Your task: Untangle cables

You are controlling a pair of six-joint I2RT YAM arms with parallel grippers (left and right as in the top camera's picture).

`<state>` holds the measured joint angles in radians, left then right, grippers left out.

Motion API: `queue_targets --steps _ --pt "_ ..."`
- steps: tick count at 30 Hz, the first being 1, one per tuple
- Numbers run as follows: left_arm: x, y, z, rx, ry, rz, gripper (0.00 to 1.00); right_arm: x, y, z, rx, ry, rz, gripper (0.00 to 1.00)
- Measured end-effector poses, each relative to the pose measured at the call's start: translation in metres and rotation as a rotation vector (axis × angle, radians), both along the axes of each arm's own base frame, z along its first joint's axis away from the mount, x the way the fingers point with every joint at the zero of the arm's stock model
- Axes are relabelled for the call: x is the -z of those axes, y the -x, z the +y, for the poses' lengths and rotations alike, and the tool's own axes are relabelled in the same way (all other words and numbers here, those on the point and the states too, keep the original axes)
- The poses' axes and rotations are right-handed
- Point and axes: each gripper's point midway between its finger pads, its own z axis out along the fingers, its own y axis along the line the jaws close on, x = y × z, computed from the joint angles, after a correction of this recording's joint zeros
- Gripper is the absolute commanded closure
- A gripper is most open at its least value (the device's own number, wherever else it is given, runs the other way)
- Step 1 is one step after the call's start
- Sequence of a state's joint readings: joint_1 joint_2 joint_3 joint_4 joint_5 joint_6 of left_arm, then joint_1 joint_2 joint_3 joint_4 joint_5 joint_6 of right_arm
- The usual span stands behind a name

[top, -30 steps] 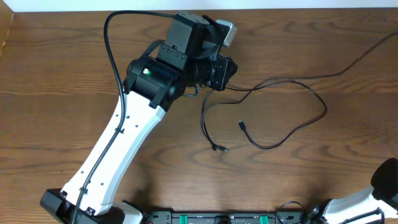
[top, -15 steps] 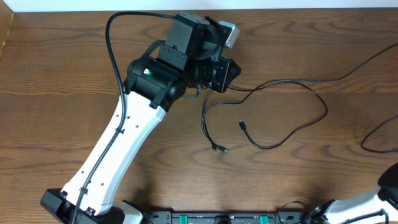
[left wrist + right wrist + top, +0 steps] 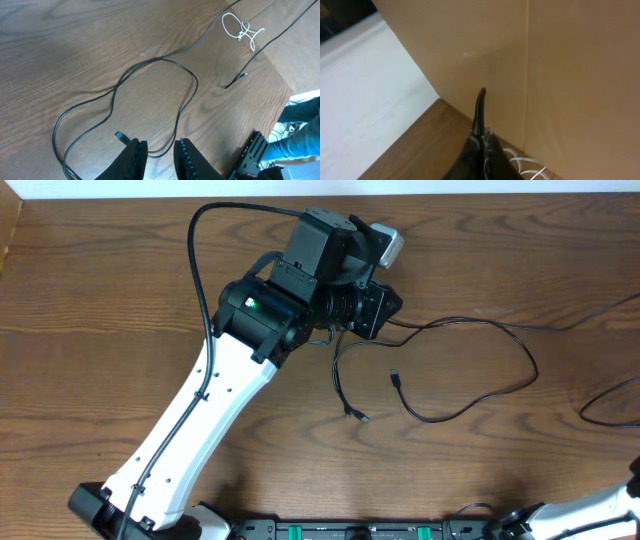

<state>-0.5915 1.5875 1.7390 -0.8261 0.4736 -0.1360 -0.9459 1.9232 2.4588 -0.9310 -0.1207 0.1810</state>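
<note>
Wood-grain table [image 3: 120, 290] carries our black cable [image 3: 500, 385], looping rightward from the left gripper [image 3: 159, 150], whose narrowly parted jaws are well above it. Our right gripper [image 3: 481, 145] (near the white cable [image 3: 239, 31]) is pressed almost together; whether it holds anything, we cannot tell.

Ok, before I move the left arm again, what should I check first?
1. Left gripper holding the thin black looped cable: not ok. The jaws stand slightly apart and the cable lies on the table far below them.
2. Blue-tipped plug of that cable lying free on the wooden table: ok.
3. Thin white cable untangled: not ok, it is knotted on itself.
4. Second thin black cable apart from the loop: ok.
5. Right gripper empty: cannot tell. Its jaws look close together.
</note>
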Motion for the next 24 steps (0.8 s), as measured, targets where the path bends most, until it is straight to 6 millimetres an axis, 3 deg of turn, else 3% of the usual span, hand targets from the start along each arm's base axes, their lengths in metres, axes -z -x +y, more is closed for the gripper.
queue_targets --steps 1,2,6,12,15,17,18,20,21,24 --pt "0.000 0.000 0.000 -0.002 0.001 0.002 0.76 0.011 -0.005 -0.005 -0.007 -0.021 0.010 0.07" --pt "0.000 0.000 0.000 -0.002 0.001 0.002 0.76 0.015 -0.007 -0.007 -0.010 -0.029 0.013 0.01" --pt "0.000 0.000 0.000 -0.009 0.005 0.010 0.76 0.028 -0.015 -0.009 -0.037 -0.057 0.018 0.01" --pt "0.001 0.001 0.001 -0.015 0.004 0.022 0.76 0.012 -0.028 0.012 -0.150 -0.065 -0.049 0.01" --pt "0.003 0.003 0.002 -0.016 -0.004 0.034 0.76 -0.001 -0.036 0.049 -0.260 -0.089 -0.069 0.01" --pt "0.004 0.003 0.002 -0.016 -0.005 0.036 0.76 -0.011 -0.044 0.088 -0.350 -0.096 -0.065 0.01" --pt "0.004 0.003 0.002 -0.016 -0.004 0.035 0.76 -0.013 -0.045 0.120 -0.408 -0.116 -0.041 0.01" --pt "0.002 0.002 0.001 -0.015 0.000 0.027 0.76 -0.017 -0.050 0.154 -0.479 -0.120 -0.021 0.01" --pt "-0.002 0.001 0.001 -0.011 0.007 0.009 0.74 -0.013 -0.048 0.181 -0.528 -0.146 0.014 0.01" --pt "-0.014 0.002 0.003 -0.007 0.020 -0.041 0.72 0.012 -0.042 0.218 -0.573 -0.228 0.129 0.01"
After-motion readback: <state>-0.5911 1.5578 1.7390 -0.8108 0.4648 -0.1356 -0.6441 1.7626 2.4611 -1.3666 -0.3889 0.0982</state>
